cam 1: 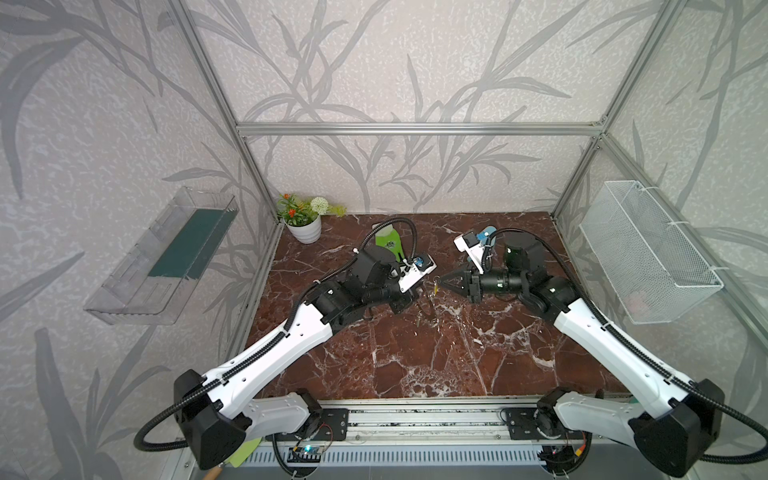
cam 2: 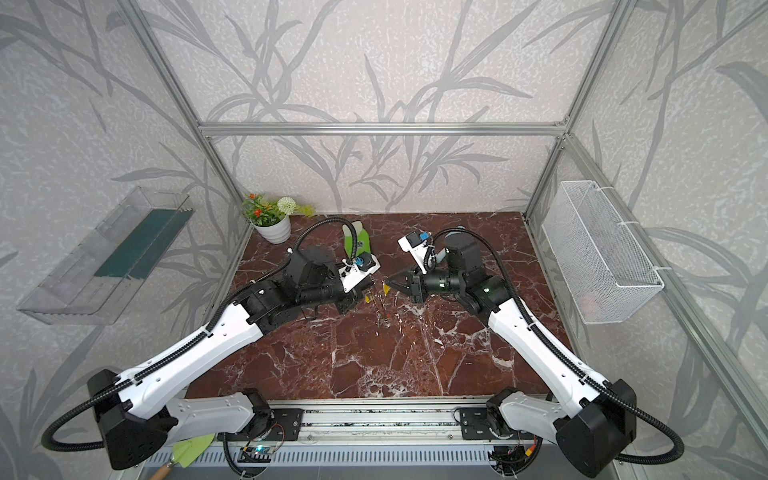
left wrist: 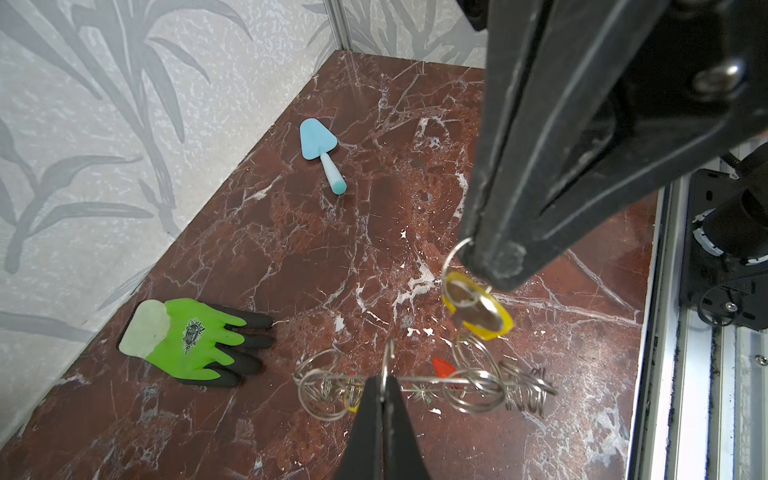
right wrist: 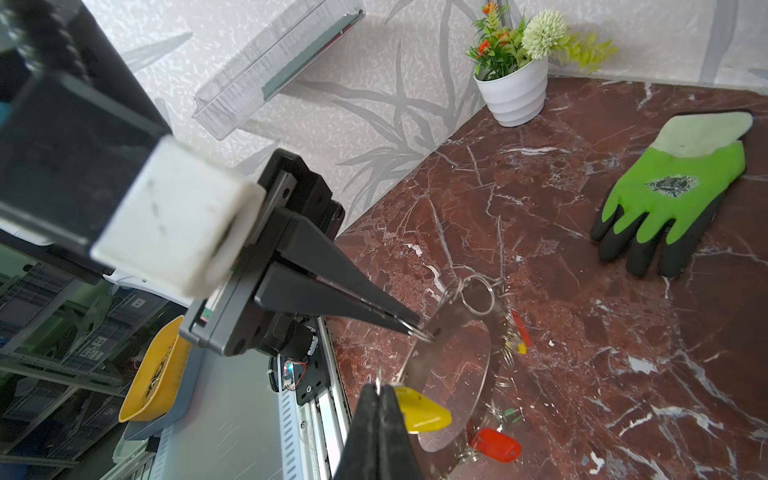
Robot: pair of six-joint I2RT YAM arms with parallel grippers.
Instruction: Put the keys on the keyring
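Left claw [left wrist: 384, 384] was clamped fully shut on the keyring [right wrist: 446, 320] by one rim loop, holding it up on edge over mid-bench [left wrist: 291, 249] (lower rim maybe touching, couldn't tell). Right claw [right wrist: 380, 390] was shut tight too, pinching the thin wire ring of the yellow-tagged key [right wrist: 426, 411], which hung just beside the keyring's face, between both claws. Red-tagged key [right wrist: 496, 446] dangled from the keyring's lower rim. Green-and-black glove [right wrist: 673, 191] lay flat, well apart; blue trowel [left wrist: 322, 153] lay apart too.

Shiny metal keyring [right wrist: 446, 320], glossy marbled tabletop [right wrist: 582, 353]
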